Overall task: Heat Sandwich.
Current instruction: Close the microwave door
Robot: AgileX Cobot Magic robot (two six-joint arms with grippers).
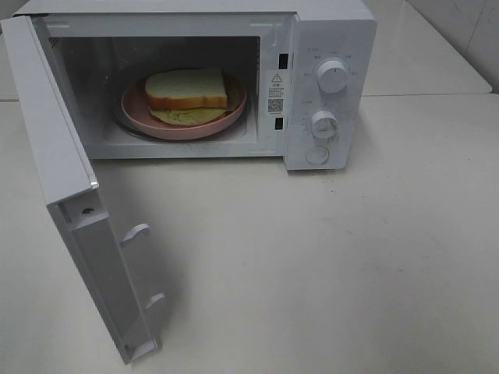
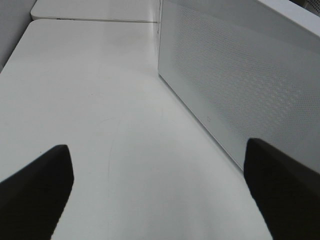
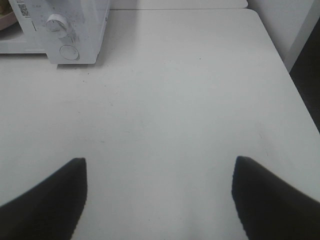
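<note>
The left gripper [image 2: 157,192] hovers, jaws apart, beside the microwave's [image 1: 335,31] open door [image 1: 66,140], the sandwich [image 1: 187,89] sits on its pink plate [image 1: 136,109] inside, placed for heating, and the right gripper [image 3: 160,197], equally spread and empty, faces the 2 dials [image 1: 333,76].

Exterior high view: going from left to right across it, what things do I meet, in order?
Open microwave door → sandwich on the pink plate, inside the cavity → warning label on the inner frame → control panel with its knobs.
</note>
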